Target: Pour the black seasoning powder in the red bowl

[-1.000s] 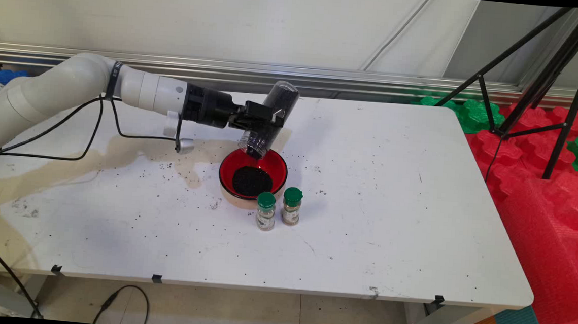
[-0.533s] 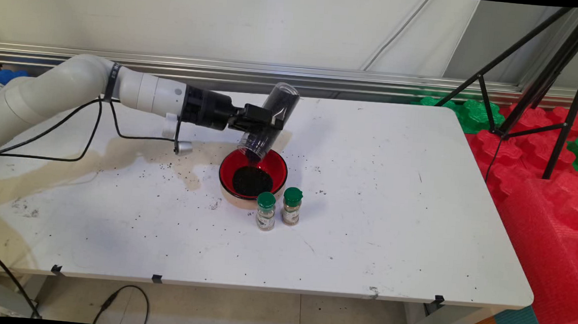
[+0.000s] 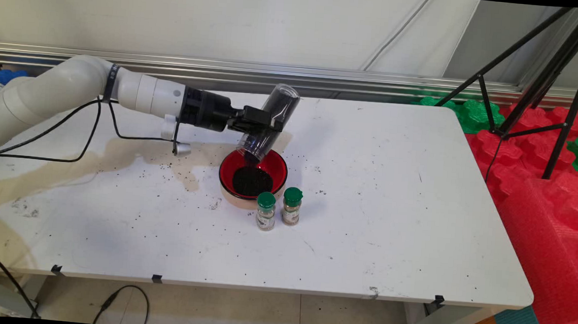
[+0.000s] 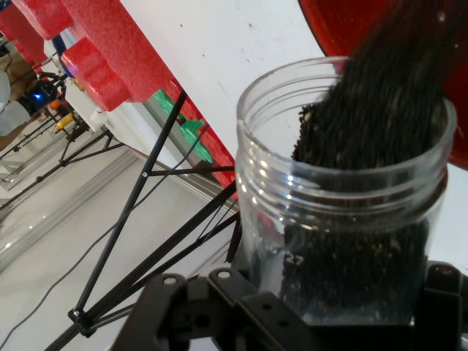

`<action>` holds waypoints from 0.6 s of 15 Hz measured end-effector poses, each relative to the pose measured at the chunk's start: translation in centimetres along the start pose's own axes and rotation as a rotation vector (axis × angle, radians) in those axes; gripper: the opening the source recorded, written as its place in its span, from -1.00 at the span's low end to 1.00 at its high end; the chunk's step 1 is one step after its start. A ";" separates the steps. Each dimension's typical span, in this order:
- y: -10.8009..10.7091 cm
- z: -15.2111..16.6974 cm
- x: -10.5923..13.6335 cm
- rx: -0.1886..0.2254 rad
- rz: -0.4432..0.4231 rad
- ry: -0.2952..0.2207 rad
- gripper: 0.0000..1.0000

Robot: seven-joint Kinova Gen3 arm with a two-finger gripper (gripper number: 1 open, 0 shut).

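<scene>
White worktop [image 3: 392, 215], speckled with dark grains; the gripper [image 3: 263, 124] stays clenched on a clear jar [image 3: 270, 122], tipped much as it was a second ago. Black granules now stream into the red bowl [image 3: 276, 163] directly beneath; two green-capped bottles [image 3: 278, 209] stand in front of it.

No readable text, brand or sign appears in either view, save a faint 27 on the clear jar. The two green-capped spice jars [image 3: 265, 211] [image 3: 291, 206] on the white table [image 3: 417, 216] carry labels, but their print is too small to make out.
</scene>
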 end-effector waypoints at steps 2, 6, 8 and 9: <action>0.0 0.0 0.0 0.001 0.004 0.001 -1.00; -0.1 -0.1 0.0 0.002 0.010 0.003 -1.00; -0.1 -0.1 0.1 0.003 0.013 0.003 -1.00; -0.1 -0.1 0.1 0.003 0.014 0.004 -1.00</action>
